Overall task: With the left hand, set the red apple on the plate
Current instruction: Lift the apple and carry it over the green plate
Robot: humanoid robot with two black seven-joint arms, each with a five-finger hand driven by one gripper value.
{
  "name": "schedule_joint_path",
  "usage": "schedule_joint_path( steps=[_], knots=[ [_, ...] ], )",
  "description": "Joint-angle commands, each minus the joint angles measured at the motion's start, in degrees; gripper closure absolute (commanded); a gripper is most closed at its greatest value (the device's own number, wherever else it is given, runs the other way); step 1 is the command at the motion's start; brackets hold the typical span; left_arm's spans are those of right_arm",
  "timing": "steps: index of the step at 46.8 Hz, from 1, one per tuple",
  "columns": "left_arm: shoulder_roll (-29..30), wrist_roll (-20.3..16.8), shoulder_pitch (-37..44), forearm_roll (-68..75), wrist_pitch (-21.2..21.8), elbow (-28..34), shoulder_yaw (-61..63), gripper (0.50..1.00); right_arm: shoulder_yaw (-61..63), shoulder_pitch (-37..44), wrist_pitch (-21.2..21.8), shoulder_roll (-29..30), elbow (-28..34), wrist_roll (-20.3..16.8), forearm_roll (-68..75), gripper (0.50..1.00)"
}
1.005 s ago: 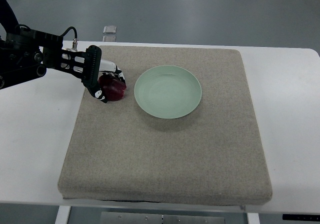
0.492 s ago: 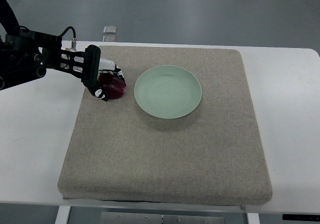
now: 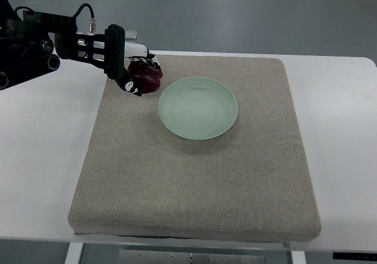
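Observation:
A dark red apple [image 3: 145, 78] is held in my left hand [image 3: 136, 74], whose fingers are curled around it. The hand and apple hang just left of the pale green plate's [image 3: 198, 108] upper left rim, above the grey mat [image 3: 194, 175]. The left arm [image 3: 41, 43], black with cables, comes in from the upper left edge. The plate lies bare near the middle of the mat's far half. My right arm does not show.
The grey mat covers most of a white table [image 3: 41, 175]. A small clear object [image 3: 129, 35] lies at the table's far edge behind the mat. Grey floor lies beyond.
My left hand has risen with the apple and moved right and away, from the mat's left part to just beside the plate's upper left rim.

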Motion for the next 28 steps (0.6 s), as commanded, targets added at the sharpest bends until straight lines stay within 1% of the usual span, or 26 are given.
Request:
schedule_joint_path(
  steps=[1, 19, 28],
  knots=[
    [-1.4, -0.1, 0.0, -0.2, 0.0, -0.1, -0.2, 1.000, 0.0, 0.0, 0.0, 0.0, 0.0, 0.0, 0.0, 0.568],
    [-9.5, 0.0, 1.3, -0.7, 0.1, 0.1, -0.8, 1.000, 0.0, 0.0, 0.0, 0.0, 0.0, 0.0, 0.0, 0.570],
    [-11.5, 0.0, 2.8, -0.6, 0.6, 1.1, -0.8, 1.000, 0.0, 0.0, 0.0, 0.0, 0.0, 0.0, 0.0, 0.570]
  ],
)
